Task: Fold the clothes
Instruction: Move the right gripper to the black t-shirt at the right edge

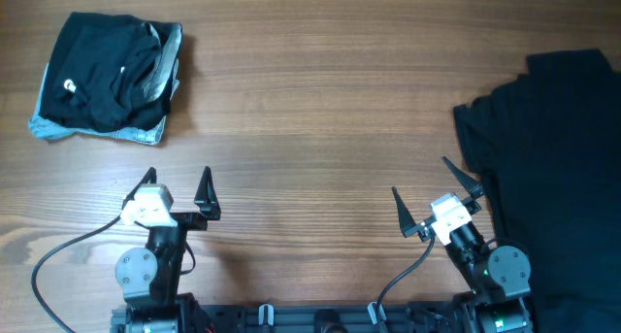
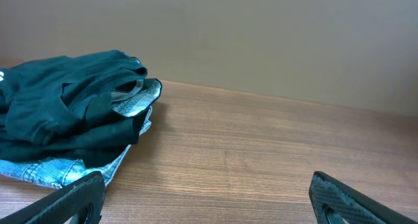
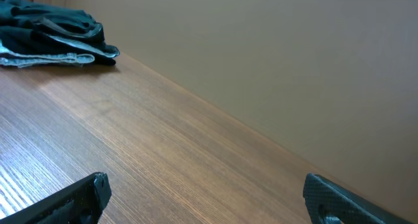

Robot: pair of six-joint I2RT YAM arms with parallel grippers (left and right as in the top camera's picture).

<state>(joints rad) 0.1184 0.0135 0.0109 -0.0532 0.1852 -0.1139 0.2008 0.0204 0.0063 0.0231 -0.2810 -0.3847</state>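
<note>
Stack of folded clothes [image 1: 107, 76] far left, black shirt [image 1: 553, 178] right; I see left pincer [image 1: 177, 174], right pincer [image 1: 419, 176] wide, empty.

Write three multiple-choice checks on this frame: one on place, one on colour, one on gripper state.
1. In the overhead view, where on the table is the folded pile?
A. upper right
B. upper left
C. dead centre

2. What colour is the bottom piece of that pile?
A. light grey-blue
B. red
C. yellow

3. How do the left gripper and the right gripper stand?
A. left shut on cloth
B. right shut on cloth
C. both open, holding nothing

Answers:
1 B: the pile sits in the upper left, while the unfolded black garment lies at the right edge.
2 A: the left wrist view shows pale grey-blue cloth under the black layers.
3 C: each pair of fingers is spread, with only bare wood between them.
</note>
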